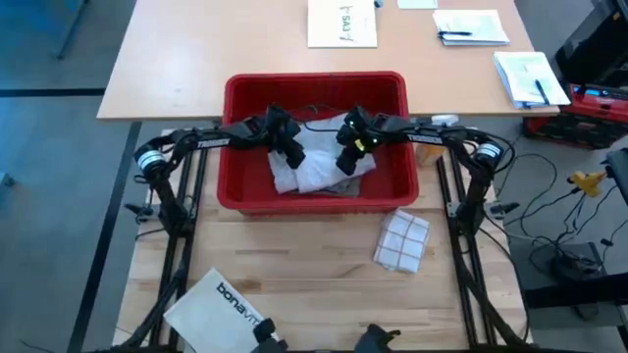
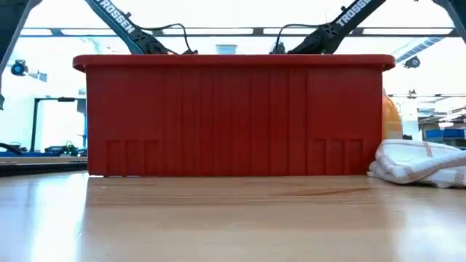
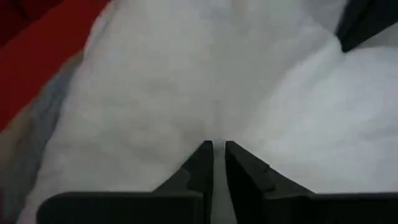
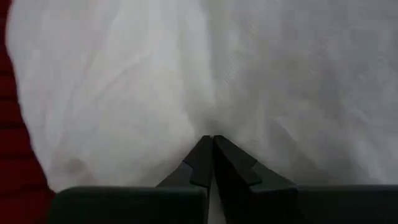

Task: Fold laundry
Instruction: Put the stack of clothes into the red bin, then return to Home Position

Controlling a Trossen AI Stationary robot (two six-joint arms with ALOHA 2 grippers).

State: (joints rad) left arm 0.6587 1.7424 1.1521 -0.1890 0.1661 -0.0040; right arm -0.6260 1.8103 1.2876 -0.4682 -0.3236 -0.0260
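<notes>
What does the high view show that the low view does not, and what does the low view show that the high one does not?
Only the high view shows inside the bin: the white garment, with the left gripper and the right gripper down on it, plus the bonavita bag.

Only the low view shows the bin's full front wall and the room behind.

Both show the red bin, the checked cloth beside it, and the wooden table.

"bonavita" – white bag (image 1: 224, 302), "TROSSEN" – both arms (image 2: 120, 20), low view
</notes>
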